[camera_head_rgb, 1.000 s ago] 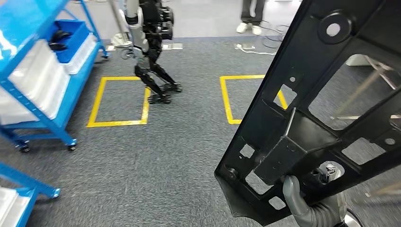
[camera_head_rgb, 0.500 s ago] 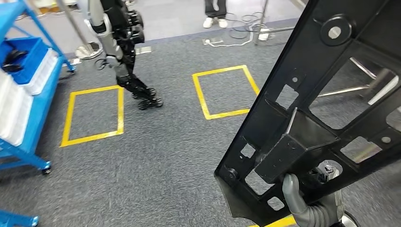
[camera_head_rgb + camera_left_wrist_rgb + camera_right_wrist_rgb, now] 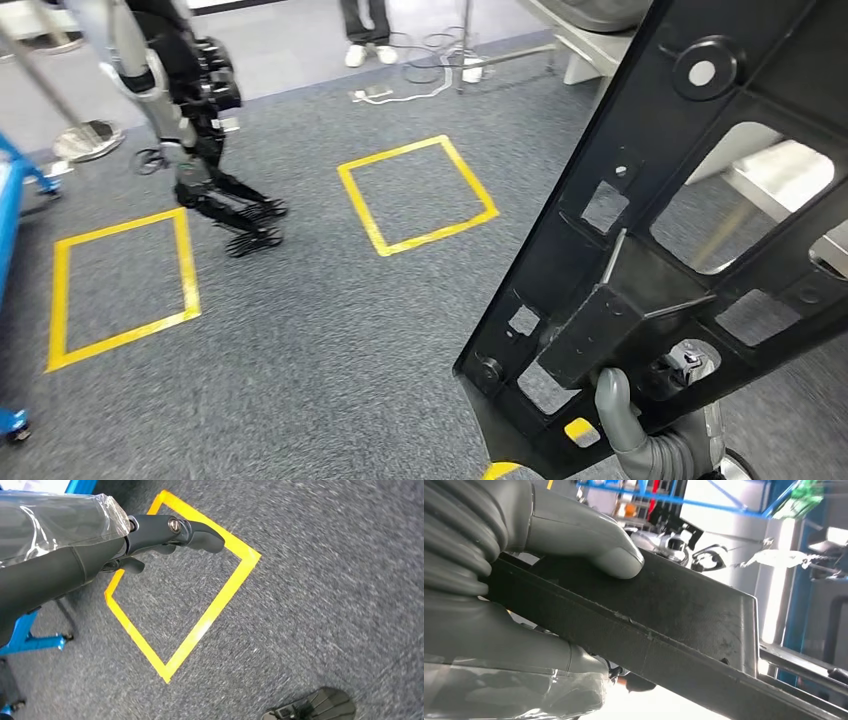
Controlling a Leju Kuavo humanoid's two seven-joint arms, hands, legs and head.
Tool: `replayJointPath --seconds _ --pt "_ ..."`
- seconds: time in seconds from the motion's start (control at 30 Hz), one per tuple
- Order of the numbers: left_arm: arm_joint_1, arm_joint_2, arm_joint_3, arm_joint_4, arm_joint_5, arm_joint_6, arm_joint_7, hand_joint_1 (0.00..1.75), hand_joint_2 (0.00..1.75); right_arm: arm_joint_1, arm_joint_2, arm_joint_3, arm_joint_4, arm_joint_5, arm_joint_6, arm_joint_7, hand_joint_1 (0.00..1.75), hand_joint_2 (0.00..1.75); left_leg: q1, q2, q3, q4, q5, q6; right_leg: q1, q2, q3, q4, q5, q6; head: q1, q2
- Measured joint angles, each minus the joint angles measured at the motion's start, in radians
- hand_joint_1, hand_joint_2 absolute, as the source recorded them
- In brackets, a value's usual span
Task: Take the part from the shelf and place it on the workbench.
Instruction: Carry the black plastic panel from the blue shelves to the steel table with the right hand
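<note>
A large black stamped part (image 3: pixel 640 290) with several cut-out holes stands tilted at the right of the head view. My right hand (image 3: pixel 628 425) grips its lower edge from below. In the right wrist view the grey thumb (image 3: pixel 584 540) presses on the part's flat black face (image 3: pixel 664 615), with the rest of the hand under it. My left hand (image 3: pixel 150 540) hangs over the grey carpet with its dark fingers loose and nothing in them.
Another humanoid robot (image 3: pixel 190 130) stands at the back left. Two yellow taped squares (image 3: pixel 362 212) (image 3: pixel 185 265) mark the carpet. A person's shoes (image 3: pixel 365 50) and cables (image 3: pixel 430 70) lie at the back. A pale bench surface (image 3: pixel 790 170) shows through the part's opening. A blue shelf leg (image 3: pixel 12 420) is at the left edge.
The camera has turned to the right, so the floor squares and the other robot slide left and the blue shelf mostly leaves the picture. The part stays held the same way.
</note>
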Motion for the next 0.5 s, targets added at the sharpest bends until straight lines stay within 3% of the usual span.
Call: replayJointPath --seconds 0.03,0.07,0.13,0.17,0.23,0.3,0.37,0.4,0.43,0.5 --pt "0.001 0.0 0.0 0.0 0.0 -0.001 0.0 0.0 1.75 0.0 0.001 0.0 0.001 0.0 0.0 0.003 1.75 1.75 0.001 0.014 0.0 0.0 -0.001 -0.001 -0.005 -0.003 -0.009 0.021 0.0 0.005 0.0 0.0" --pt "0.0 0.0 0.0 0.0 0.0 -0.002 0.0 0.0 1.75 0.0 0.001 0.0 0.002 0.002 0.0 0.008 1.75 1.75 0.003 0.027 0.001 0.0 -0.002 -0.004 -0.01 -0.007 0.006 -0.002 0.019 0.009 0.0 0.0" --pt "-0.001 0.0 0.0 0.0 0.0 -0.004 -0.001 0.0 1.75 -0.002 0.001 0.0 0.002 0.01 0.001 0.023 1.75 1.75 0.007 0.05 0.006 0.003 -0.009 -0.014 -0.02 -0.039 0.086 -0.146 0.081 0.021 0.0 0.0" --pt "-0.002 0.001 0.0 0.001 0.0 -0.005 -0.004 0.0 1.75 -0.005 0.002 0.0 0.002 0.016 0.001 0.032 1.75 1.75 0.006 0.059 0.008 0.007 -0.015 -0.021 -0.02 -0.055 0.124 -0.213 0.103 0.022 0.0 0.0" --pt "-0.003 0.002 0.0 0.001 0.0 -0.006 -0.015 0.0 1.75 -0.013 0.003 0.0 0.003 0.026 0.002 0.051 1.75 1.75 0.002 0.073 0.012 0.012 -0.022 -0.034 -0.016 -0.069 0.155 -0.274 0.113 0.01 -0.002 0.0" --pt "-0.004 0.002 0.0 0.001 0.0 -0.006 -0.026 0.0 1.75 -0.019 0.003 0.0 0.003 0.032 0.004 0.065 1.75 1.75 0.003 0.086 0.014 0.012 -0.025 -0.042 -0.011 -0.047 0.15 -0.271 0.114 -0.009 -0.003 0.0" --pt "-0.005 -0.001 0.0 0.002 0.0 -0.006 -0.032 0.0 1.75 -0.024 0.004 -0.001 0.003 0.034 0.004 0.071 1.75 1.75 0.01 0.06 0.004 0.041 -0.051 -0.051 -0.008 -0.028 0.146 -0.272 0.117 -0.022 -0.003 0.0" --pt "-0.005 -0.002 0.0 0.003 0.0 -0.006 -0.034 0.0 1.75 -0.027 0.004 -0.001 0.003 0.034 0.005 0.071 1.75 1.75 0.013 0.036 -0.016 0.085 -0.079 -0.053 -0.008 -0.019 0.145 -0.272 0.119 -0.027 -0.003 0.0" --pt "-0.005 -0.003 0.0 0.003 0.0 -0.006 -0.034 0.0 1.75 -0.03 0.004 -0.001 0.003 0.034 0.006 0.071 1.75 1.75 0.013 0.011 -0.046 0.152 -0.114 -0.053 -0.006 -0.01 0.144 -0.272 0.12 -0.031 -0.004 0.0" --pt "0.0 -0.004 0.0 0.004 0.0 -0.006 -0.034 0.0 1.75 -0.035 0.004 -0.001 0.003 0.034 0.007 0.072 1.75 1.75 0.009 -0.011 -0.121 0.301 -0.17 -0.047 -0.001 0.014 0.141 -0.272 0.122 -0.037 -0.004 0.0"
